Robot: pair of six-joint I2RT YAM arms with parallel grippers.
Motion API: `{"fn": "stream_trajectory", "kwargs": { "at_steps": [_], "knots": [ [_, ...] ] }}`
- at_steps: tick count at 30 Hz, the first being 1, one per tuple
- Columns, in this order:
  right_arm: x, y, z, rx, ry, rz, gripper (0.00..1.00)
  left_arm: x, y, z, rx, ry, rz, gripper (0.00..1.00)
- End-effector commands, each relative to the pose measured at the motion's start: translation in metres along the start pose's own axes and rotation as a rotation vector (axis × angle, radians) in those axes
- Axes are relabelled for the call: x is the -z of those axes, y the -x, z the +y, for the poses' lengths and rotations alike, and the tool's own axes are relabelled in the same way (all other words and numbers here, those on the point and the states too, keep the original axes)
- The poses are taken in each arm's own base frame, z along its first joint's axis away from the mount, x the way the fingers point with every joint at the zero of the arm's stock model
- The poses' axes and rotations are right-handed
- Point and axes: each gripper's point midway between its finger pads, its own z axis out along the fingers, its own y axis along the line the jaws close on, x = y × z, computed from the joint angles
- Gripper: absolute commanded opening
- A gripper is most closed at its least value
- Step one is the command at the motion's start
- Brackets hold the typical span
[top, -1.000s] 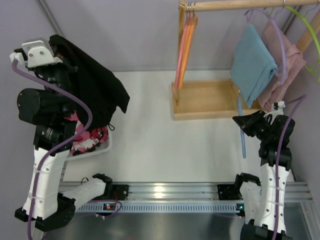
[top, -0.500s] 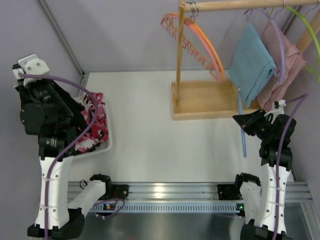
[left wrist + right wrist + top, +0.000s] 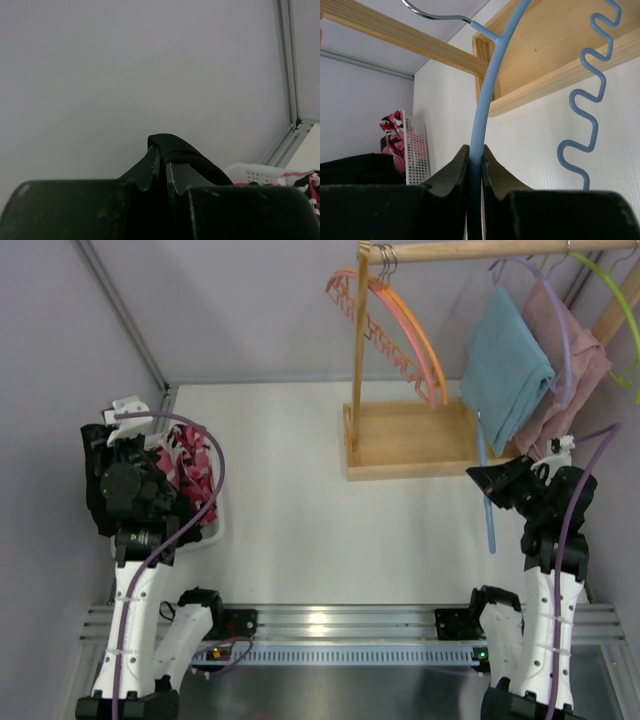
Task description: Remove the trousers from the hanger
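Left gripper point(image 3: 162, 161): jaws nearly closed, pinching a fold of the black trousers point(image 3: 182, 148). The cloth is bunched over the fingertips and the rest of it hangs outside the wrist view. The arm stands over the white basket point(image 3: 213, 530) at the left edge of the tabletop point(image 3: 320, 520). The camouflage trousers point(image 3: 195, 468) lie in that basket.

Right gripper point(image 3: 475, 156): clamped tight on the blue hanger point(image 3: 491, 80), which is bare and held up near the wooden rack point(image 3: 410, 440).

Judgement: both garments are off the hanger, and the step in hand is depositing the black pair. The next move calls for bringing the left gripper low over the basket's middle, then spreading the jaws so the cloth falls inside and not across the rim.
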Motion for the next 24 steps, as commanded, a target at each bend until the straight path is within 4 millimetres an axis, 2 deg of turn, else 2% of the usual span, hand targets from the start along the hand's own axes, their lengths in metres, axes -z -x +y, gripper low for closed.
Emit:
{"fn": "stream_trajectory", "kwargs": {
  "at_steps": [1,5,6,8,12,15,17,18,20,21,22,24],
  "knots": [
    [0.01,0.023,0.027,0.087,0.063,-0.069,0.0,-0.008,0.008,-0.012,0.051,-0.005,-0.076,0.0],
    [0.015,0.027,0.039,0.108,0.089,-0.067,0.0,-0.024,-0.014,-0.051,0.039,-0.051,-0.04,0.0],
    [0.02,0.03,0.047,0.125,0.105,-0.075,0.0,-0.029,-0.026,-0.067,0.052,-0.07,-0.006,0.0],
    [0.024,0.029,0.054,0.129,0.113,-0.057,0.0,-0.037,-0.041,-0.074,0.048,-0.064,0.04,0.0],
    [0.043,0.032,0.08,0.177,0.17,-0.058,0.0,-0.042,-0.086,-0.107,0.02,-0.113,0.164,0.0],
    [0.062,0.035,0.109,0.244,0.237,-0.063,0.0,-0.036,-0.124,-0.122,-0.034,-0.123,0.252,0.0],
    [0.068,0.033,0.118,0.256,0.262,-0.039,0.0,-0.033,-0.143,-0.126,-0.061,-0.121,0.309,0.0],
    [0.074,0.035,0.127,0.278,0.279,-0.046,0.0,-0.031,-0.16,-0.132,-0.091,-0.137,0.355,0.0],
    [0.077,0.037,0.134,0.294,0.297,-0.046,0.0,-0.031,-0.185,-0.135,-0.097,-0.139,0.432,0.0],
    [0.081,0.041,0.14,0.306,0.306,-0.058,0.0,-0.033,-0.19,-0.136,-0.074,-0.134,0.457,0.0],
    [0.081,0.044,0.143,0.31,0.311,-0.065,0.0,-0.031,-0.204,-0.132,-0.094,-0.131,0.514,0.0],
    [0.078,0.049,0.146,0.295,0.313,-0.056,0.0,-0.031,-0.217,-0.135,-0.067,-0.135,0.571,0.03]
  ]
}}
